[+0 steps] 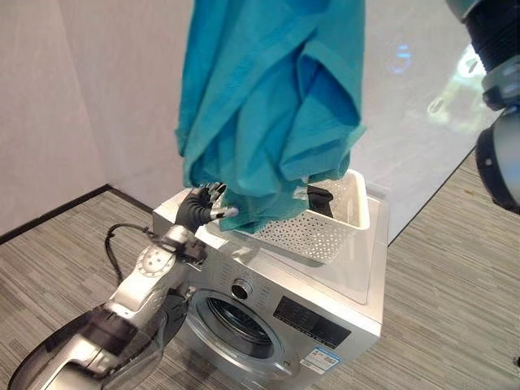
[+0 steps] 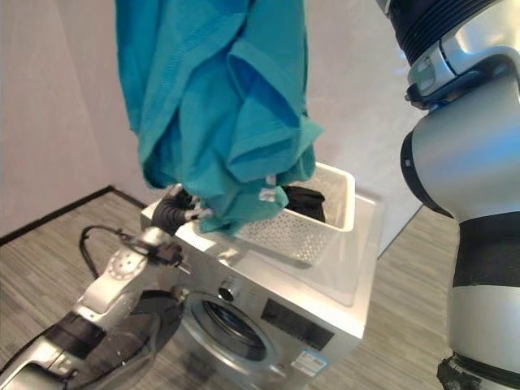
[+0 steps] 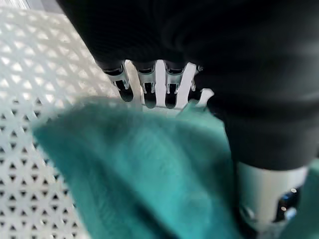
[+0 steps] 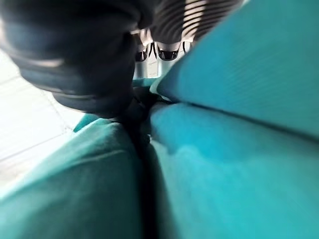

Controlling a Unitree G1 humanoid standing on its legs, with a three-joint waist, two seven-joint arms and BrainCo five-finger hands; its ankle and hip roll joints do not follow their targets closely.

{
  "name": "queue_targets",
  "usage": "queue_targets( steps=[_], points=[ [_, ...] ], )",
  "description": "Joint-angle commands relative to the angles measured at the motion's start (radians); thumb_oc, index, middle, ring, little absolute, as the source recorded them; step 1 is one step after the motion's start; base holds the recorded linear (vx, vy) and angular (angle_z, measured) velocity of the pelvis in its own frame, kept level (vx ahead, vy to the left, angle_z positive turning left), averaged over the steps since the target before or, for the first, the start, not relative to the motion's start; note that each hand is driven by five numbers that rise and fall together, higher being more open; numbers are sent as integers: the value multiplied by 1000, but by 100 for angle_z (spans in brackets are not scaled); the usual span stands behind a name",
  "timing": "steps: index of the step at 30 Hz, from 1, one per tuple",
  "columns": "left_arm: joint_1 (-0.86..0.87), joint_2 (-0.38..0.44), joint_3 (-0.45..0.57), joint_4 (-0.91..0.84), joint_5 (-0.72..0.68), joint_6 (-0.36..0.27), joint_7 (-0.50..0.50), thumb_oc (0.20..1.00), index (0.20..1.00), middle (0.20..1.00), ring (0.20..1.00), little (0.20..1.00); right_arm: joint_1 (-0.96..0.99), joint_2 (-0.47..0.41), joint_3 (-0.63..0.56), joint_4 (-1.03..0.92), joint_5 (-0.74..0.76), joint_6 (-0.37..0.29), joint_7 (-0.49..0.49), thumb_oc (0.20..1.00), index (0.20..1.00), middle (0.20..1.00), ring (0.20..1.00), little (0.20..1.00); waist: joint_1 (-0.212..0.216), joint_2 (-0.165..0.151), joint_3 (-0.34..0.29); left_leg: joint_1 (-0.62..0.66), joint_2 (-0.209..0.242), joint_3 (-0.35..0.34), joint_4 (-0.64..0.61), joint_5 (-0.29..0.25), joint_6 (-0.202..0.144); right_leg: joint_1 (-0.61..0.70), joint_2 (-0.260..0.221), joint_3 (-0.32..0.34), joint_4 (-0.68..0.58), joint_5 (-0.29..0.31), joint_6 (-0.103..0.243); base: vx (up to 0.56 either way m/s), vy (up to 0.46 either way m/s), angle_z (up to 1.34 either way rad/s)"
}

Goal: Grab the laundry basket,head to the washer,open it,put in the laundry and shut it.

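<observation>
A large teal garment (image 1: 268,106) hangs from above, its lower end drooping over the near left corner of the white perforated laundry basket (image 1: 325,231). The basket stands on top of the silver washer (image 1: 345,280) and holds a black item (image 1: 319,199). My right hand (image 4: 99,59) is buried in the teal cloth with its fingers (image 4: 167,50) curled into it. My left hand (image 1: 197,210) sits at the basket's left corner, its fingers (image 3: 149,87) relaxed against the garment's lower end. The washer's dark round door (image 1: 122,349) is swung open, baring the drum opening (image 1: 236,325).
The washer stands in a corner with pale walls (image 1: 73,97) behind and to the left, and a dark baseboard (image 1: 57,213) along the floor. Grey wood-look flooring (image 1: 447,292) lies open to the right of the washer.
</observation>
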State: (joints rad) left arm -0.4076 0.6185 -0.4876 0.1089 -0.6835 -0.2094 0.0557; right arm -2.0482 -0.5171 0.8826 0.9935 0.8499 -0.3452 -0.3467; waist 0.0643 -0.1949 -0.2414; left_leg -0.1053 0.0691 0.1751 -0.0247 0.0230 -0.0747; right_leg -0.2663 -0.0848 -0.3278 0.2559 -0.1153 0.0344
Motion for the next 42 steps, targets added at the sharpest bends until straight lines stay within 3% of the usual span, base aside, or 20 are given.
queue_targets(
  steps=[1, 12, 14, 22, 31, 42],
  points=[
    [-101, -44, -13, 3, 28, -54, 27, 1000, 1000, 1000, 1000, 1000, -88, -1, -48, 85, 30, -25, -42, 200, 200, 200, 200, 200, -31, -72, -52, 19, -53, 22, -63, 33, 3, 188, 15, 62, -343, 238, 107, 4, -5, -9],
    [-252, -178, -98, -8, -168, -133, 11, 1000, 1000, 1000, 1000, 1000, -61, 3, -62, 120, 41, -12, -43, 200, 200, 200, 200, 200, -68, -63, -55, 34, -47, 37, -63, 26, -1, 194, 20, 78, -343, 235, 102, -3, -7, -7],
    [-240, -157, -86, -89, -149, -150, 13, 1000, 1000, 1000, 1000, 1000, -43, -9, -58, 138, 31, 7, -32, 200, 200, 200, 200, 200, -64, -61, -50, 37, -48, 39, -63, 24, 2, 193, 20, 82, -343, 236, 101, -10, -3, -6],
    [-186, -117, -55, -197, -114, -149, 26, 1000, 1000, 1000, 1000, 1000, -18, -11, -66, 181, 24, 23, -13, 200, 200, 200, 200, 200, -43, -82, -37, 38, -43, 39, -63, 25, 3, 191, 25, 78, -343, 239, 100, 0, 0, 0],
    [-161, -160, -119, -223, -344, -127, -90, 1000, 1000, 1000, 1000, 1000, -1, 10, -105, 191, 47, 13, -16, 200, 200, 200, 200, 200, -39, -99, -38, 43, -39, 36, -63, 25, 3, 194, 31, 82, -343, 237, 97, 0, 0, 0],
    [-133, -189, -166, -321, -529, -122, -192, 1000, 1000, 1000, 1000, 1000, 39, 5, -129, 179, 41, 14, 5, 200, 200, 200, 200, 200, -35, -86, -30, 42, -44, 38, -63, 25, 7, 188, 30, 92, -343, 241, 95, -3, 2, 0]
  ],
)
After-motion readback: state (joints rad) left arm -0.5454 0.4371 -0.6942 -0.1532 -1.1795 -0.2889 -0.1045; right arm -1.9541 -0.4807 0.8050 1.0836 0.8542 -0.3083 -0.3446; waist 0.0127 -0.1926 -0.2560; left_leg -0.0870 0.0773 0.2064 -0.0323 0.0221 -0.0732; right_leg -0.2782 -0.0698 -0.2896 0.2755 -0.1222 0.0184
